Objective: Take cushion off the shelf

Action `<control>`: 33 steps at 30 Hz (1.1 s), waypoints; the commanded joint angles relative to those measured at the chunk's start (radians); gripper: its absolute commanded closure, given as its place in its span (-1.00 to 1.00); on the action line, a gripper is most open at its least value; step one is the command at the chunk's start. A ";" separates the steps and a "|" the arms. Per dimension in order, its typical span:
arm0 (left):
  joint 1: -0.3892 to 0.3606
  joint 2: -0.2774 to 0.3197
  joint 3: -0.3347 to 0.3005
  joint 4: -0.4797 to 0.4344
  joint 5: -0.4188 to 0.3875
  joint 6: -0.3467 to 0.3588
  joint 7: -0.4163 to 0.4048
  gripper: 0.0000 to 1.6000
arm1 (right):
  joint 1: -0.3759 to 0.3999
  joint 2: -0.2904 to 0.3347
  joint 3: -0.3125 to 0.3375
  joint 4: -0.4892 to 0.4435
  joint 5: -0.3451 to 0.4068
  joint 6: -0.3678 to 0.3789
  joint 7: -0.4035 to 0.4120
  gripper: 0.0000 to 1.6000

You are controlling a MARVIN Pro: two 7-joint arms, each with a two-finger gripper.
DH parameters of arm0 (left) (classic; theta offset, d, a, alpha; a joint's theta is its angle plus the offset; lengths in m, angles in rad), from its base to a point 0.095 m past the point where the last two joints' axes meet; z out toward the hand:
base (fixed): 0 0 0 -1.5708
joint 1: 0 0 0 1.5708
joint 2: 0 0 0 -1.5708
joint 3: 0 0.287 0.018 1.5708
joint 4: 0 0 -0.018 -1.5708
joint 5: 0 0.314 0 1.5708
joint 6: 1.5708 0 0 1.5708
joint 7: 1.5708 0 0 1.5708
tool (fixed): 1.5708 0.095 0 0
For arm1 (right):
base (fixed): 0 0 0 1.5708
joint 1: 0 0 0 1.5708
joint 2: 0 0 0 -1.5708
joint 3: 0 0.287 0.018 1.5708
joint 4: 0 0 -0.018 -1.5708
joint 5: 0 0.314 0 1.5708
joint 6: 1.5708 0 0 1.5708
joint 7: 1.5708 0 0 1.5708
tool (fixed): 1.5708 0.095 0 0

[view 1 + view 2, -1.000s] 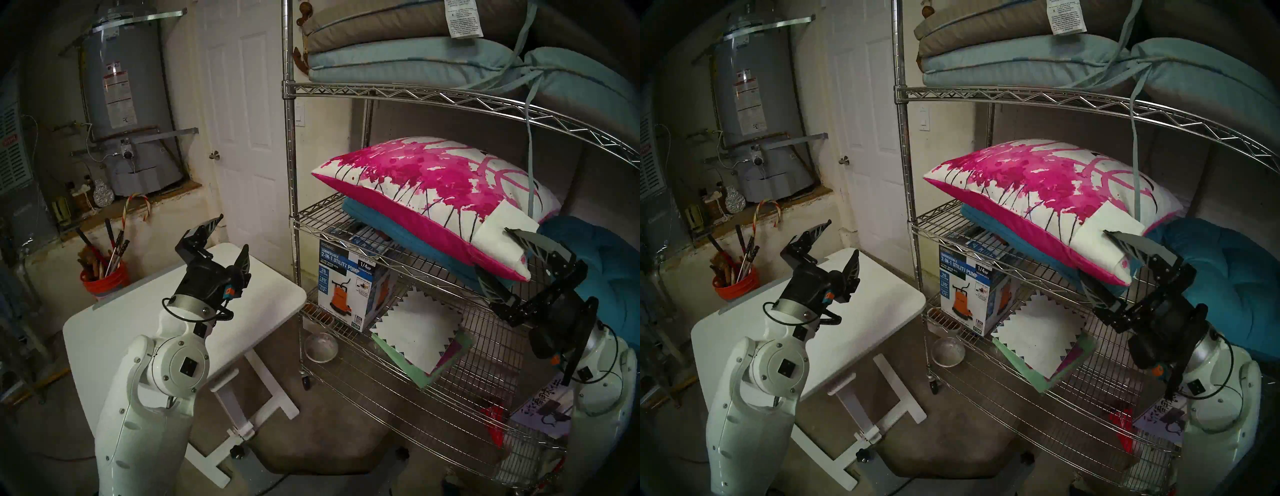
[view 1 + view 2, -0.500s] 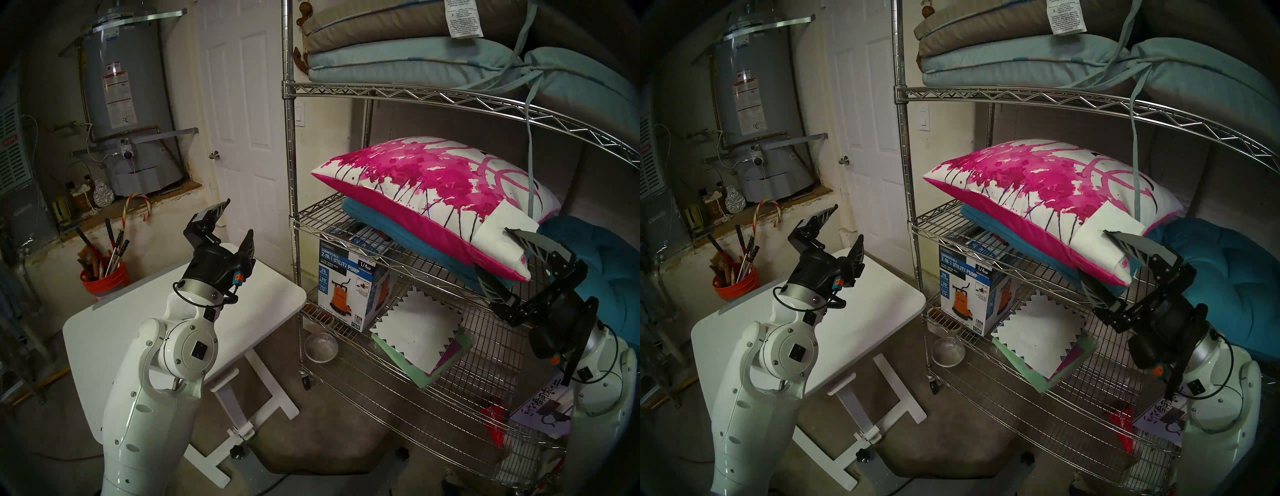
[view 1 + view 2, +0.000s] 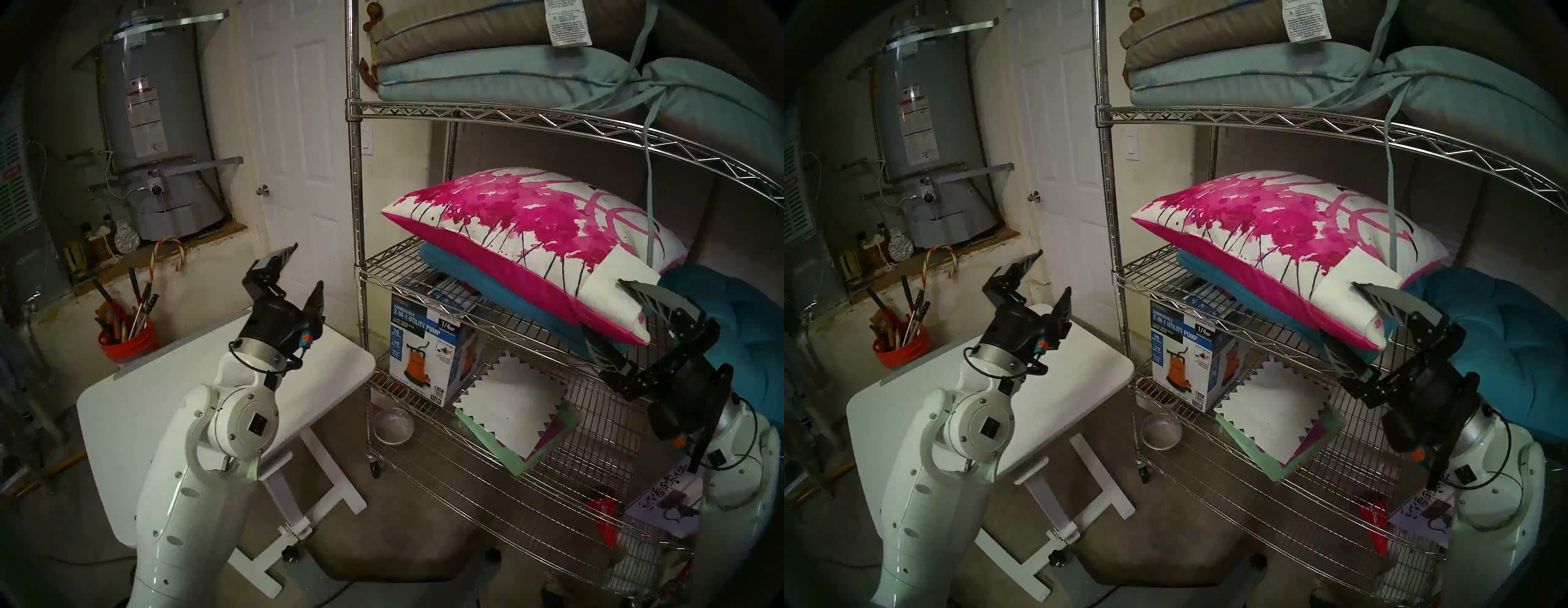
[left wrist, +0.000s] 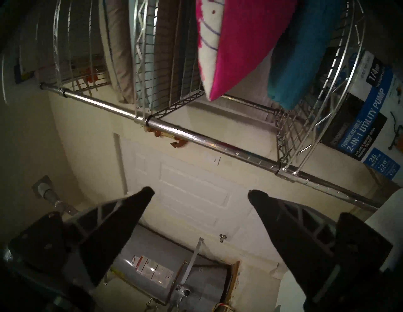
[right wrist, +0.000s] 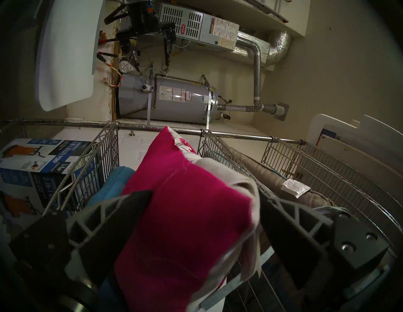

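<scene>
The cushion [image 3: 530, 229], white with magenta splashes and a magenta underside, lies on a middle tier of the chrome wire shelf [image 3: 355, 170], on top of a teal cushion [image 3: 466, 288]. My right gripper [image 3: 604, 305] straddles its near right corner, one finger on the white top, the other beneath. In the right wrist view the cushion [image 5: 185, 217] fills the gap of the right gripper [image 5: 206, 194], whose jaws stand wide. My left gripper [image 3: 307, 264] hangs open and empty above the white table [image 3: 169, 382], left of the shelf post. The left wrist view shows the cushion's far corner [image 4: 239, 43] beyond the left gripper [image 4: 200, 190].
Tan and pale blue pads [image 3: 488, 72] fill the tier above. A tufted teal cushion [image 3: 738, 322] bulges beside my right wrist. A utility pump box [image 3: 424, 344] stands on the tier below. A water heater [image 3: 157, 127] and a white door [image 3: 305, 148] stand behind.
My left arm has risen and moved right toward the shelf post, gripper still open. The right gripper and the cushion have not moved.
</scene>
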 commanded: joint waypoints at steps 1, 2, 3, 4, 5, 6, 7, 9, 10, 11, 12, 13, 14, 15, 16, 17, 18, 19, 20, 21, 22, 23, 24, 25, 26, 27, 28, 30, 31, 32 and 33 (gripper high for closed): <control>-0.115 -0.021 0.094 0.038 0.096 -0.029 -0.017 -1.00 | 0.005 0.002 0.002 -0.015 0.006 -0.003 -0.005 -1.00; -0.132 -0.022 0.101 0.049 0.113 -0.036 -0.024 -1.00 | 0.005 0.002 0.002 -0.015 0.006 -0.003 -0.005 -1.00; -0.132 -0.030 0.100 0.050 0.127 -0.041 -0.026 -1.00 | 0.005 0.002 0.002 -0.015 0.006 -0.003 -0.005 -1.00; -0.147 -0.035 0.103 0.061 0.142 -0.048 -0.030 -1.00 | 0.005 0.002 0.002 -0.015 0.006 -0.003 -0.005 -1.00; -0.158 -0.043 0.104 0.069 0.152 -0.051 -0.033 -1.00 | 0.005 0.002 0.002 -0.015 0.006 -0.003 -0.005 -1.00; -0.165 -0.046 0.103 0.070 0.166 -0.056 -0.039 -1.00 | 0.005 0.002 0.002 -0.015 0.006 -0.003 -0.005 -1.00; -0.179 -0.051 0.105 0.078 0.174 -0.058 -0.044 -1.00 | 0.005 0.002 0.002 -0.015 0.006 -0.003 -0.005 -1.00; -0.197 -0.062 0.105 0.085 0.198 -0.063 -0.048 -1.00 | 0.005 0.002 0.002 -0.015 0.006 -0.003 -0.005 -1.00; -0.207 -0.065 0.104 0.089 0.209 -0.068 -0.052 -1.00 | 0.005 0.002 0.002 -0.015 0.006 -0.003 -0.005 -1.00; -0.218 -0.070 0.104 0.095 0.215 -0.070 -0.057 -1.00 | 0.005 0.002 0.002 -0.015 0.006 -0.003 -0.005 -1.00; -0.227 -0.076 0.105 0.096 0.224 -0.069 -0.056 -1.00 | 0.005 0.002 0.002 -0.015 0.006 -0.003 -0.005 -1.00; -0.237 -0.078 0.105 0.098 0.235 -0.072 -0.062 -1.00 | 0.005 0.002 0.002 -0.015 0.006 -0.003 -0.005 -1.00; -0.248 -0.080 0.105 0.102 0.239 -0.075 -0.067 -1.00 | 0.005 0.002 0.002 -0.015 0.006 -0.003 -0.005 -1.00; -0.263 -0.083 0.106 0.108 0.242 -0.077 -0.069 -1.00 | 0.005 0.002 0.002 -0.015 0.006 -0.003 -0.005 -1.00; -0.262 -0.085 0.104 0.102 0.257 -0.081 -0.071 -1.00 | 0.005 0.002 0.002 -0.015 0.006 -0.003 -0.005 -1.00; -0.279 -0.083 0.107 0.109 0.259 -0.083 -0.076 -1.00 | 0.005 0.002 0.002 -0.015 0.006 -0.003 -0.005 -1.00; -0.292 -0.088 0.108 0.114 0.257 -0.085 -0.078 -1.00 | 0.005 0.002 0.002 -0.015 0.006 -0.003 -0.005 -1.00; -0.302 -0.089 0.108 0.118 0.260 -0.087 -0.081 -1.00 | 0.005 0.002 0.002 -0.015 0.006 -0.003 -0.005 -1.00; -0.304 -0.090 0.105 0.117 0.269 -0.092 -0.084 -1.00 | 0.005 0.002 0.002 -0.015 0.007 -0.003 -0.005 -1.00; -0.304 -0.090 0.105 0.117 0.269 -0.092 -0.084 -1.00 | 0.005 0.002 0.002 -0.015 0.007 -0.003 -0.005 -1.00; -0.322 -0.087 0.108 0.129 0.266 -0.092 -0.088 -1.00 | 0.005 0.002 0.002 -0.016 0.007 -0.003 -0.005 -1.00; -0.339 -0.090 0.105 0.137 0.270 -0.098 -0.095 -1.00 | 0.005 0.002 0.002 -0.016 0.007 -0.003 -0.005 -1.00; -0.339 -0.090 0.105 0.137 0.270 -0.098 -0.095 -1.00 | 0.005 0.002 0.002 -0.016 0.007 -0.003 -0.005 -1.00; -0.347 -0.095 0.100 0.142 0.273 -0.102 -0.097 -1.00 | 0.004 0.002 0.002 -0.016 0.007 -0.003 -0.005 -1.00; -0.383 -0.091 0.102 0.170 0.269 -0.103 -0.101 -1.00 | 0.004 0.002 0.002 -0.016 0.007 -0.003 -0.005 -1.00; -0.363 -0.114 0.083 0.159 0.284 -0.116 -0.101 -1.00 | 0.004 0.002 0.002 -0.016 0.007 -0.003 -0.005 -1.00; -0.363 -0.114 0.083 0.159 0.284 -0.116 -0.101 -1.00 | 0.004 0.002 0.002 -0.016 0.007 -0.003 -0.005 -1.00; -0.408 -0.118 0.079 0.202 0.285 -0.121 -0.100 -1.00 | 0.005 0.002 0.002 -0.016 0.007 -0.003 -0.005 -1.00; -0.415 -0.123 0.075 0.211 0.289 -0.125 -0.099 -1.00 | 0.005 0.002 0.002 -0.016 0.007 -0.003 -0.005 -1.00; -0.425 -0.128 0.074 0.220 0.290 -0.127 -0.099 -1.00 | 0.005 0.002 0.002 -0.015 0.007 -0.003 -0.005 -1.00; -0.434 -0.131 0.073 0.229 0.294 -0.132 -0.097 -1.00 | 0.005 0.002 0.002 -0.015 0.007 -0.003 -0.005 -1.00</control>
